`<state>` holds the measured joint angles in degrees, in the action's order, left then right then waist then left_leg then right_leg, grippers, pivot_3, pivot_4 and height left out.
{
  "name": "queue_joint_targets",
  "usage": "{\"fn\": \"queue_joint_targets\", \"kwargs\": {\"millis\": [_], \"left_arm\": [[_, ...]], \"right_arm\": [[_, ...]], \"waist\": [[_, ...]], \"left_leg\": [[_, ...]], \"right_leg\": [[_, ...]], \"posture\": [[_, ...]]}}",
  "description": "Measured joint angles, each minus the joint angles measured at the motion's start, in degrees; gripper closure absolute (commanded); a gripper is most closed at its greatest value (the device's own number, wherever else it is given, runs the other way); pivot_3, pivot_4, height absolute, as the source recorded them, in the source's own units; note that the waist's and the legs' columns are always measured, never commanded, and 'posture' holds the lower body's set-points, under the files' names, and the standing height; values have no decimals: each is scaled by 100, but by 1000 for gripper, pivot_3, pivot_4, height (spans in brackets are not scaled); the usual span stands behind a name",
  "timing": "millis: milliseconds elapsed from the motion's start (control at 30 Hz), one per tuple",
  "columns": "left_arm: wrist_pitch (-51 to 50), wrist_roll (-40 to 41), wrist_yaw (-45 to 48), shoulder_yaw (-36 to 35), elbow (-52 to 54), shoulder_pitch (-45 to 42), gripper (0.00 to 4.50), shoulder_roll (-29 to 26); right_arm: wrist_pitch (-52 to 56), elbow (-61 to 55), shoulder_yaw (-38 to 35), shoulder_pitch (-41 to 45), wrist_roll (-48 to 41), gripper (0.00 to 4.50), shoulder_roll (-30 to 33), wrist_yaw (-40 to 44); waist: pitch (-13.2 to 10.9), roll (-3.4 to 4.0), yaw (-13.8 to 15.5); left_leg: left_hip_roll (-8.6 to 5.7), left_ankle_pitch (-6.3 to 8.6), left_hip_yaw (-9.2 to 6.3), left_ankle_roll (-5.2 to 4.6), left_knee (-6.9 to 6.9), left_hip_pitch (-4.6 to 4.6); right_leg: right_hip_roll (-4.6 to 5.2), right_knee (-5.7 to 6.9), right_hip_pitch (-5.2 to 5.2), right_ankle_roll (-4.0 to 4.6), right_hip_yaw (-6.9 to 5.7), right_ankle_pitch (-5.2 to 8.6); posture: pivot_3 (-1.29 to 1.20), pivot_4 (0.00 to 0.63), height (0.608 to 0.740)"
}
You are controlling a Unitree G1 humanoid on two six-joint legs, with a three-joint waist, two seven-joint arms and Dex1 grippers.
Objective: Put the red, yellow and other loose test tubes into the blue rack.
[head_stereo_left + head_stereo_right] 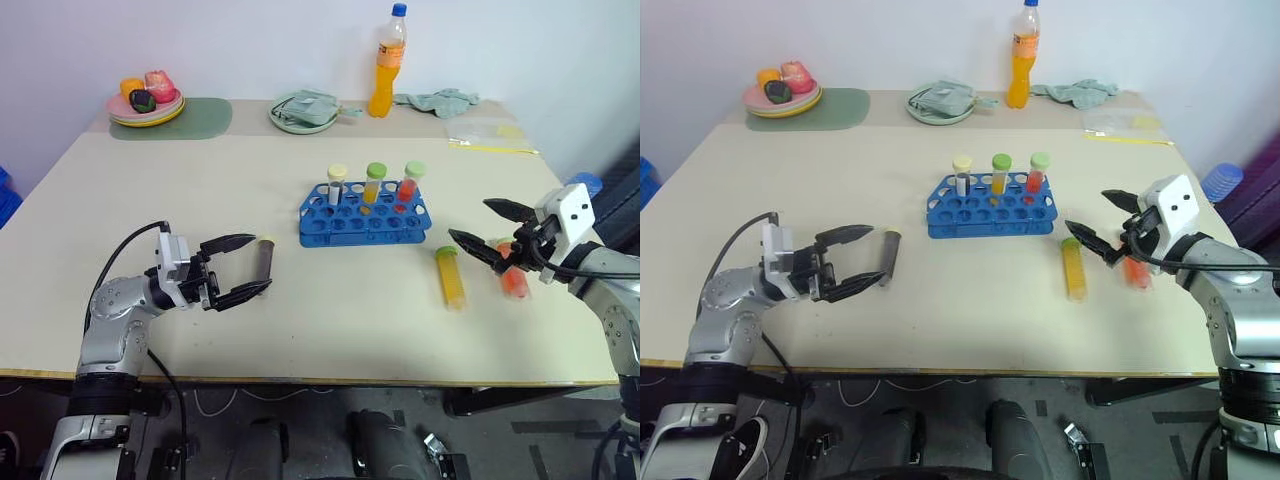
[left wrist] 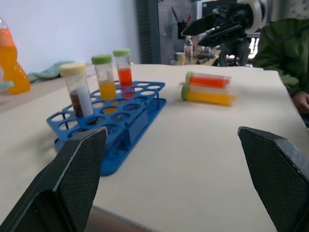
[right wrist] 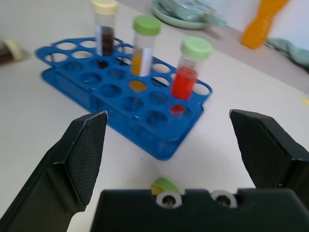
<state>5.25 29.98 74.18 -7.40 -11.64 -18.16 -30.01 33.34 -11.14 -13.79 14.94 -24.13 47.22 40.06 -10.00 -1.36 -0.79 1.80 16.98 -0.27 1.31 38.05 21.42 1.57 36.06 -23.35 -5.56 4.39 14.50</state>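
Nearest, at table's front edge: left gripper (image 1: 254, 265), black fingers spread wide, empty, dark brown tube with cream cap (image 1: 265, 258) lying just beyond the fingertips. Right gripper (image 1: 487, 228) also wide, hovering over red-orange tube (image 1: 514, 281); yellow tube with green cap (image 1: 451, 275) lying just beside. Blue plastic rack (image 1: 365, 212) mid-table, three capped tubes upright in back row. Left wrist view: red and yellow tubes side by side.
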Motion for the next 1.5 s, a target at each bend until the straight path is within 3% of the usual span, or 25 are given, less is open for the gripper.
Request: {"fn": "queue_joint_targets", "kwargs": {"millis": [167,333,500,700,900,1100,1467,1500], "left_arm": [[-9,-29,38,91,5,-342,28,77],[-22,-83,60,213,-210,-525,28,168],[-4,-122,56,316,-253,-567,28,325],[18,-183,-3,387,-247,-566,28,429],[14,-187,-184,407,167,-290,28,490],[-20,-186,-336,409,450,-2,28,453],[-96,-182,-458,391,630,177,28,397],[-96,-182,-461,391,637,178,2,398]], "right_arm": [[1509,733,456,1041,273,0,242,-530],[3868,2394,1281,2895,414,0,850,-435],[4826,3816,2206,4291,618,0,860,-150],[4786,4511,3621,4519,846,0,870,735],[4037,5794,4295,4815,1529,0,725,1337],[3469,6612,4381,5118,2020,0,330,1603],[2946,7704,3712,5377,2454,0,-171,1315],[2909,7756,3662,5377,2489,260,-189,1292]], "waist": [[0,4,-30],[-1,10,-42],[-1,11,-42],[-1,11,-19],[-1,12,-56],[-2,14,-161],[-3,17,-170],[-3,17,-171]], "left_leg": [[0,0,4,0,0,0],[2,0,7,-1,-8,4],[2,2,10,-3,-11,9],[-1,2,10,-4,-8,15],[1,2,13,-4,-8,11],[1,2,9,-4,-8,8],[-1,2,10,-4,-8,9],[-1,2,11,-4,-8,9]], "right_leg": [[0,1,-4,2,2,0],[0,1,-16,4,4,0],[0,-2,-21,3,3,0],[3,-4,-22,-9,2,-7],[0,-2,-22,-13,3,-9],[-3,4,-22,-15,2,-10],[-1,3,-20,-17,3,-11],[-1,3,-21,-17,3,-11]], "posture": [[0,150,740],[0,150,740],[0,150,740],[0,150,740],[0,150,740],[0,150,740],[0,150,740],[0,150,740]]}}
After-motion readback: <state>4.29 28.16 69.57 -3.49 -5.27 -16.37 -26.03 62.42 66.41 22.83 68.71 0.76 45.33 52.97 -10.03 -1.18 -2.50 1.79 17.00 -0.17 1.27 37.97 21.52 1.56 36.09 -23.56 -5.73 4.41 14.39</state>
